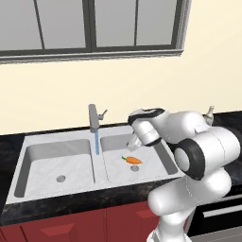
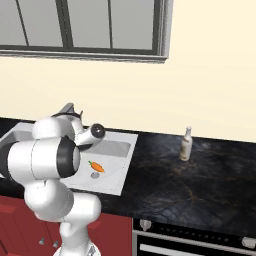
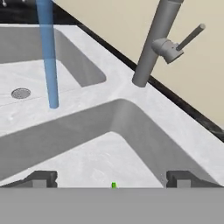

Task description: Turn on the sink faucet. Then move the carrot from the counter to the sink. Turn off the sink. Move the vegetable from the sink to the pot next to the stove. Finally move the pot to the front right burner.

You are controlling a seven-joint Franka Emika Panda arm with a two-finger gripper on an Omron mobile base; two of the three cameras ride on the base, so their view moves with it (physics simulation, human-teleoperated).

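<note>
No readable writing anywhere; the gripper (image 3: 112, 180) hangs wide open and empty above the carrot (image 1: 133, 160) in the sink (image 1: 56, 142).

Water's running: a blue stream (image 3: 49, 57) drops onto the divider between the two bowls of the sink (image 3: 131, 109). The sink faucet (image 3: 154, 43) stands upright at the back rim, its thin lever sticking out to the right. Far bowl shows its round drain (image 3: 20, 93). The end effector (image 3: 113, 178) hangs wide open over the near bowl, a speck of green between its tips.
</note>
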